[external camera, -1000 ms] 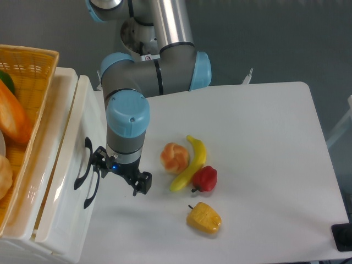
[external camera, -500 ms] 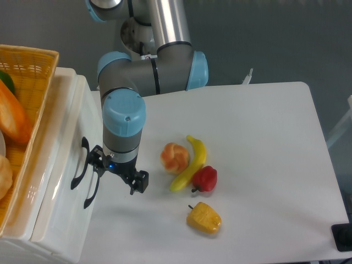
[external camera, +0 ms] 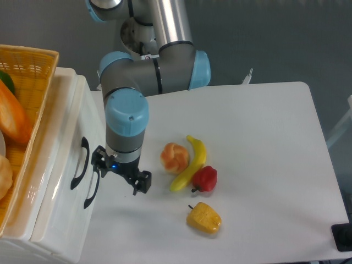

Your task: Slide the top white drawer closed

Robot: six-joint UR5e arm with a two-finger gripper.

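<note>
1. The top white drawer [external camera: 65,144] is now sitting flush with the cabinet [external camera: 52,231] front; a second ago its panel was standing proud to the right with a gap showing behind it; over the last half second the panel is holding the same line
2. The gripper [external camera: 120,175] is drifting slightly right and down versus half a second ago; it is hanging just right of the drawer front, near the two black handles; whether a finger is touching the panel cannot be told
3. The fingers are spread apart and gripping nothing; the right fingertip [external camera: 143,182] is showing dark over the table [external camera: 264,137]
4. Room: open white tabletop is lying right and below the gripper; the nearest clutter is the bread roll, the banana [external camera: 191,163], the red pepper [external camera: 204,179] and the yellow pepper [external camera: 204,218], clustered together to the right, apart from the gripper; the far table edge is running well right of them
5. The drawer's long axis is running top to bottom in the camera view, tilted slightly; its flat front is facing right toward the arm; its handle [external camera: 78,163] is curving along that same axis
6. The woven basket [external camera: 33,71] is resting on the cabinet top at the left edge, cropped by the frame
</note>
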